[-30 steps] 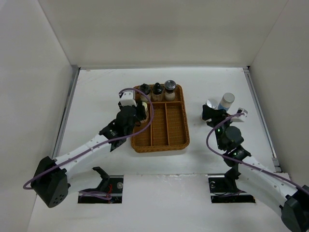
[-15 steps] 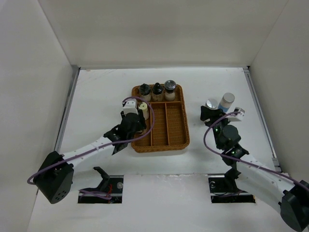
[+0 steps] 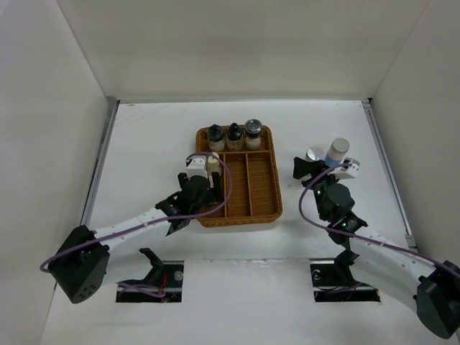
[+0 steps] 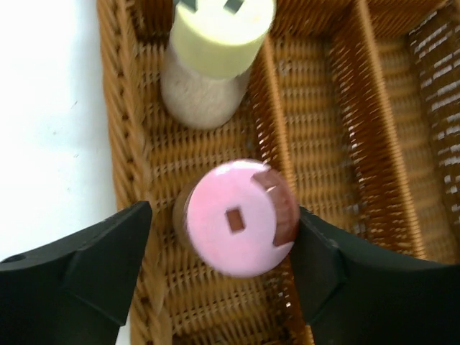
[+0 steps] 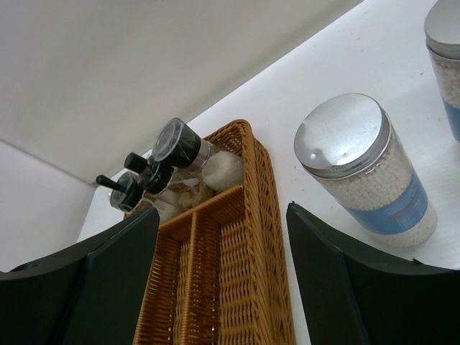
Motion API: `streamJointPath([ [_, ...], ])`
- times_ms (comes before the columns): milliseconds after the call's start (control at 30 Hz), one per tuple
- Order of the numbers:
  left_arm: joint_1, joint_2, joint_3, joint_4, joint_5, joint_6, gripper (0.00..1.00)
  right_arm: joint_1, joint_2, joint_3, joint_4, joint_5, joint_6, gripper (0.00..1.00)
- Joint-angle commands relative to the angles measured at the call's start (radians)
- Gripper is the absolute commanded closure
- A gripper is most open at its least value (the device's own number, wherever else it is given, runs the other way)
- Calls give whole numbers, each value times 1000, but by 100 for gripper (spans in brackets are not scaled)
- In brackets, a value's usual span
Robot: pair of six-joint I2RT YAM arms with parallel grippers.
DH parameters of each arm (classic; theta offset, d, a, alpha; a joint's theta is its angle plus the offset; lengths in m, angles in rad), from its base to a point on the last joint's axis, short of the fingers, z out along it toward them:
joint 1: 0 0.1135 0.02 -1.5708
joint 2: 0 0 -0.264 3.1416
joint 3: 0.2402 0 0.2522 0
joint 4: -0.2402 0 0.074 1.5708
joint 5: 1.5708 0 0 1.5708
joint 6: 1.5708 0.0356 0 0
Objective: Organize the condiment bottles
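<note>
1. Surface: a white table (image 3: 144, 136) extends from the arm bases at the near edge to plain white walls (image 3: 237, 43) that close the left, right and far sides.
2. Left gripper (image 4: 221, 219): its jaws are spread and straddle the pink-capped bottle (image 4: 233, 219). The left finger stands clear of the cap and the right finger lies just beside it, so nothing is clamped.
3. Right gripper (image 5: 223, 214): its jaws are spread wide with nothing between them. It hovers over the table to the right of the wicker tray (image 3: 262, 194).
4. Left lane of the tray: the pink-capped bottle stands upright nearest, with the yellow-capped bottle (image 4: 215, 36) just beyond it.
5. Far cross compartment: three dark-capped bottles (image 3: 234, 134) stand in a row.
6. On the table, right of the tray: two silver-capped bottles (image 5: 366, 169) with blue bands stand close together.
7. View differences:
   - The left wrist view alone shows the pink cap; from above the gripper hides it.
   - The right wrist view shows the granules and blue band of the nearer silver-capped bottle from the side.
   - Only the top view shows both arms and the whole tray.
8. Count:
   - Seven bottles, five in the tray and two on the table.
   - One tray, with three long lanes and one cross compartment.
   - Two arms.
</note>
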Motion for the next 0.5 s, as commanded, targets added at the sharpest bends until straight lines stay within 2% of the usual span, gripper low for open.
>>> streamJointPath([
  [0,10,-70,-20,22,-31,-4,24,27,27,60,61,31,-34,21],
  [100,20,-130,-43,64,-55,-9,17,45,60,84,54,52,-60,21],
  [167,32,-176,-59,102,-66,-10,15,58,79,104,45,70,-82,22],
  [200,44,-202,-66,124,-63,-13,15,64,85,115,37,81,-94,28],
  [333,111,-292,-108,261,-58,-36,17,73,119,182,-15,130,-143,66],
  [367,127,-306,-122,307,-55,-48,19,76,129,208,-38,138,-157,72],
  [400,141,-312,-135,350,-52,-58,22,78,140,236,-69,153,-171,75],
  [467,170,-315,-161,438,-49,-75,29,78,163,291,-138,193,-192,76],
])
